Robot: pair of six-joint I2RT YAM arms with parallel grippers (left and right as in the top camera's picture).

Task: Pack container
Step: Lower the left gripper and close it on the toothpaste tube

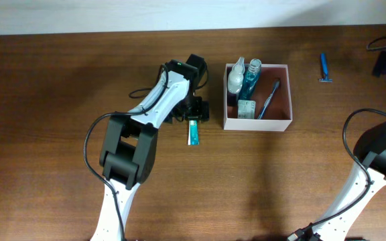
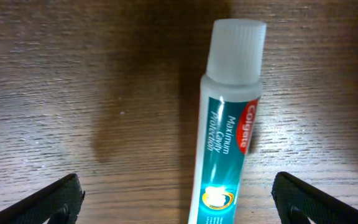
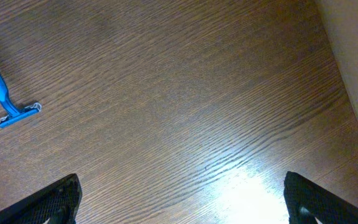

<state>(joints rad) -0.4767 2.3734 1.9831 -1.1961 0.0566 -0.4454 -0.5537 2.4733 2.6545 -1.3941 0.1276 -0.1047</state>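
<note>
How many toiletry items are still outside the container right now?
2. The toothpaste tube lies under the left gripper, just left of the container. The blue razor lies farther right, beyond it. More could be hidden beneath the gripper.

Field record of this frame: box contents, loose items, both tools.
box: open top, right of centre
in box: white bottle, blue bottle, green-and-white packet, thin blue stick
loose: toothpaste lying left of box; blue razor beyond box's right side
left tool: open, fingers either side of toothpaste, not touching
right tool: open, nothing between fingers
</note>
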